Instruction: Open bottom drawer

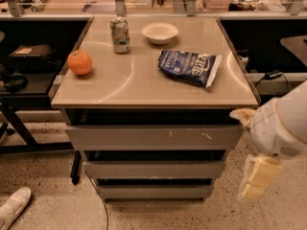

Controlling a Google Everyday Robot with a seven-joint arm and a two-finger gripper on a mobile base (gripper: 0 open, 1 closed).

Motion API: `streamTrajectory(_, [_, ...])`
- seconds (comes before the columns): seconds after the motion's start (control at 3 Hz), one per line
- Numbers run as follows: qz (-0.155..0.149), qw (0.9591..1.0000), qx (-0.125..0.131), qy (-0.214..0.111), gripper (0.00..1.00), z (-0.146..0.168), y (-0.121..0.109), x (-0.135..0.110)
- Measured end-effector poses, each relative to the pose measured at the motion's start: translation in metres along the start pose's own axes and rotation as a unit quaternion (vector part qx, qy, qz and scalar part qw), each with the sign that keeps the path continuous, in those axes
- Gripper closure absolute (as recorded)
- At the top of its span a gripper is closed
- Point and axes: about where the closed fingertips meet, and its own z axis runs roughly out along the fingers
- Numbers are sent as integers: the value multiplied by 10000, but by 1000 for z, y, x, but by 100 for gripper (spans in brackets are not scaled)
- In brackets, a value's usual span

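Observation:
The bottom drawer (153,191) is the narrowest grey front, lowest of three under the beige table, and sits pushed in. Above it are the mid-width front (153,169) and the widest front (153,137) with pale scratch marks. My gripper (257,178) is a cream part hanging below the white arm (283,123) at the right edge of the view. It is to the right of the drawer stack, about level with all three fronts, and apart from them.
On the table top (144,87) are an orange (79,62), a soda can (120,34), a white bowl (160,32) and a blue chip bag (189,67). A black table leg and wheel (75,169) and a cable (98,200) lie left of the drawers. A white shoe (13,207) is at bottom left.

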Motion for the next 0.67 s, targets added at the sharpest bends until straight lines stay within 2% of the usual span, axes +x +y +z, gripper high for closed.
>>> streamTrajectory(0.33, [-12, 9992, -386, -60, 0, 82, 29, 23])
streamTrajectory(0.67, [22, 9991, -430, -32, 0, 90, 36, 28])
